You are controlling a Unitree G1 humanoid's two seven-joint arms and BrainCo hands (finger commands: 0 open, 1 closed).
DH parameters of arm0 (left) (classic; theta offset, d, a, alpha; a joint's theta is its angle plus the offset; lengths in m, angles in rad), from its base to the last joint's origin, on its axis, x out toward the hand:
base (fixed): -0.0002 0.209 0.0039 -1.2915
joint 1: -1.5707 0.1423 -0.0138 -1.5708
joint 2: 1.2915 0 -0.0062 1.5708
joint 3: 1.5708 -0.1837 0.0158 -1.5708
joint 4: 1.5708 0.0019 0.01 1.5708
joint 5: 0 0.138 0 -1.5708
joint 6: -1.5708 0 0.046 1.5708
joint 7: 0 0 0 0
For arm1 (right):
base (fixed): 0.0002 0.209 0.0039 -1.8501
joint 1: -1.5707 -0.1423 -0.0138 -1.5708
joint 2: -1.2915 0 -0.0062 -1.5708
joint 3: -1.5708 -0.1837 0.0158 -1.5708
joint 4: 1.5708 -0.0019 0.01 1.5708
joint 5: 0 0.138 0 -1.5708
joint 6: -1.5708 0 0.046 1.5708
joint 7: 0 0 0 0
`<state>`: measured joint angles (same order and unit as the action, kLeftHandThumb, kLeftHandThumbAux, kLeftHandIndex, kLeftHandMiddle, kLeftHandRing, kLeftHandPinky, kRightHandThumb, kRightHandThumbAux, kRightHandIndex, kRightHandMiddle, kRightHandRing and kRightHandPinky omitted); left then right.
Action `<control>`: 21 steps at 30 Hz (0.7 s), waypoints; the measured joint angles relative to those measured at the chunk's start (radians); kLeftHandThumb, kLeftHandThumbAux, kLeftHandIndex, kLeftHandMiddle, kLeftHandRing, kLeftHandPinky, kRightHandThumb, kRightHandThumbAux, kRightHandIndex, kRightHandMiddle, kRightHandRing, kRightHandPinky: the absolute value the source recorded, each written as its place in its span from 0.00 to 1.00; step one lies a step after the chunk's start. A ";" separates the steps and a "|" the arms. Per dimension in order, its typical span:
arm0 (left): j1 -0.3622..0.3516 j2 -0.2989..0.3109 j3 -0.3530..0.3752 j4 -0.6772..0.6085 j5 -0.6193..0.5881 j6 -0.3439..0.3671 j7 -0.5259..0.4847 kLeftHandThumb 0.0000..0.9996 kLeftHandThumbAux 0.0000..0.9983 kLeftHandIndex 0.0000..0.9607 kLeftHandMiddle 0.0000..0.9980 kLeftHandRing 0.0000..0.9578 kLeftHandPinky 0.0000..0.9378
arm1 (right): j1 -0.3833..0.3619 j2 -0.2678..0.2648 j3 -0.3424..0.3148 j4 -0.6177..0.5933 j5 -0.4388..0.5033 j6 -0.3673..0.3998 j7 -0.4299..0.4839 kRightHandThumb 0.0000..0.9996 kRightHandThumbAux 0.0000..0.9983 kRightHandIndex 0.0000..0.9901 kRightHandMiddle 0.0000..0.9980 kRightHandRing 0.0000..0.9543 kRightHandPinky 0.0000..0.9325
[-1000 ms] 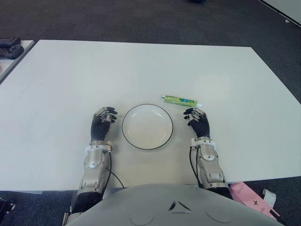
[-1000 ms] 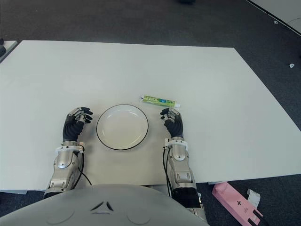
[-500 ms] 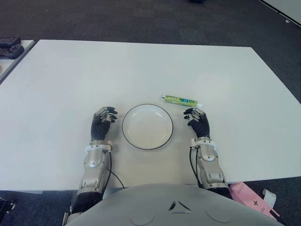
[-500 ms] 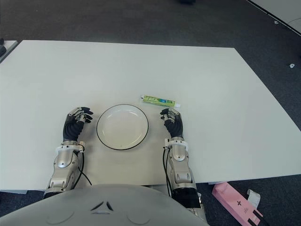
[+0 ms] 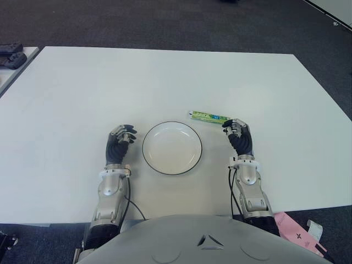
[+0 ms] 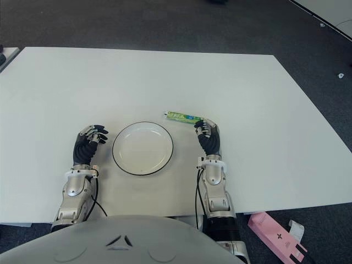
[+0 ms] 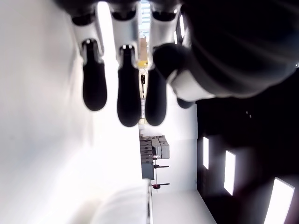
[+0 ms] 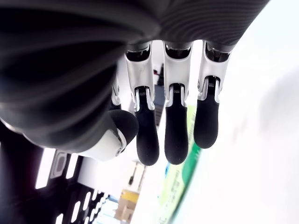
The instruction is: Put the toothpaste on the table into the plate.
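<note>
A green toothpaste tube (image 5: 208, 116) lies flat on the white table (image 5: 165, 77), just beyond the right rim of the white plate (image 5: 172, 147) with a dark edge. My right hand (image 5: 239, 135) is right of the plate, its fingertips at the tube's cap end, fingers relaxed and holding nothing. In the right wrist view the tube (image 8: 180, 179) shows past the fingers (image 8: 176, 123). My left hand (image 5: 119, 143) shows left of the plate, fingers loosely curled and empty. The plate holds nothing.
A pink box (image 5: 294, 231) lies on the floor at the table's near right corner. Dark objects (image 5: 11, 55) sit on a second table at the far left. Dark carpet surrounds the table.
My right hand has moved right and slightly forward, now at the tube's cap end. The tube, plate and left hand have not moved.
</note>
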<state>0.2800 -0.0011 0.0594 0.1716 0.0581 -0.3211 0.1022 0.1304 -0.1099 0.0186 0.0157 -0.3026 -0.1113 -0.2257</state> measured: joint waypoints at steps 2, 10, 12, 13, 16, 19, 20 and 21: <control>0.000 -0.001 0.000 0.000 0.000 -0.001 0.000 0.83 0.68 0.42 0.49 0.58 0.57 | -0.035 -0.026 -0.005 0.000 -0.019 -0.014 -0.007 0.71 0.73 0.43 0.48 0.49 0.50; -0.001 -0.002 0.000 0.007 0.000 -0.018 0.000 0.83 0.68 0.41 0.49 0.58 0.58 | -0.135 -0.117 -0.001 0.031 -0.094 -0.085 -0.020 0.71 0.73 0.43 0.48 0.53 0.58; -0.002 -0.002 0.000 0.008 0.000 -0.020 0.000 0.83 0.68 0.41 0.49 0.58 0.58 | -0.154 -0.136 0.001 0.045 -0.098 -0.097 -0.009 0.71 0.73 0.43 0.49 0.54 0.59; -0.002 -0.002 0.000 0.008 0.000 -0.021 0.000 0.83 0.68 0.41 0.49 0.58 0.58 | -0.167 -0.146 0.002 0.056 -0.098 -0.100 -0.003 0.71 0.73 0.43 0.49 0.54 0.60; -0.002 -0.002 0.000 0.009 0.000 -0.021 0.000 0.83 0.68 0.41 0.49 0.58 0.57 | -0.203 -0.171 0.001 0.080 -0.098 -0.102 0.015 0.71 0.73 0.43 0.49 0.55 0.60; -0.003 -0.003 0.000 0.009 0.000 -0.021 0.000 0.83 0.68 0.42 0.49 0.58 0.57 | -0.245 -0.203 0.004 0.119 -0.110 -0.119 0.027 0.71 0.73 0.43 0.49 0.56 0.59; -0.003 -0.003 0.000 0.009 0.000 -0.021 0.000 0.83 0.68 0.42 0.48 0.58 0.57 | -0.256 -0.214 0.005 0.130 -0.115 -0.124 0.030 0.71 0.73 0.43 0.49 0.57 0.61; -0.003 -0.004 0.000 0.009 0.000 -0.020 0.000 0.83 0.68 0.42 0.48 0.58 0.57 | -0.267 -0.227 0.008 0.141 -0.121 -0.130 0.037 0.71 0.73 0.43 0.49 0.58 0.62</control>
<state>0.2771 -0.0048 0.0593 0.1809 0.0581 -0.3414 0.1022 -0.1365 -0.3367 0.0262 0.1567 -0.4239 -0.2415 -0.1887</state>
